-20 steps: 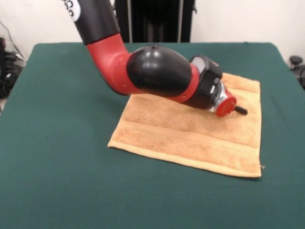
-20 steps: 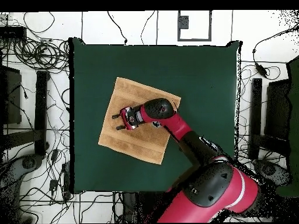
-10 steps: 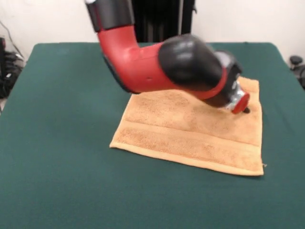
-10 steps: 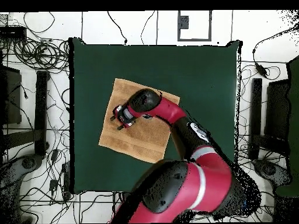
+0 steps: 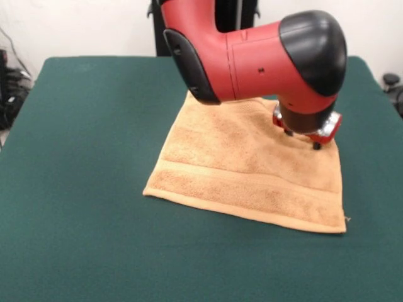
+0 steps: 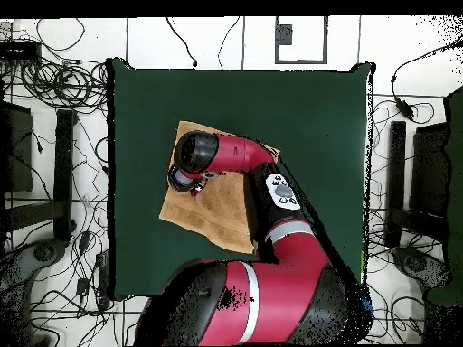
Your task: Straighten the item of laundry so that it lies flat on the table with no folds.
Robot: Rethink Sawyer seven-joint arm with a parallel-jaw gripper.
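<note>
Your tan-orange towel point(image 5: 252, 167) lies spread near the middle of the green desk point(image 5: 82, 189), looking mostly flat, a woven band running along its near edge. Your red and black arm point(image 5: 252, 56) bends low over its far right part. The hand point(image 5: 303, 138) points down at the cloth; it is open.

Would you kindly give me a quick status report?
Gripper low over towel's right side, fingers open. Towel spread flat on green table. Nothing in the way.
</note>
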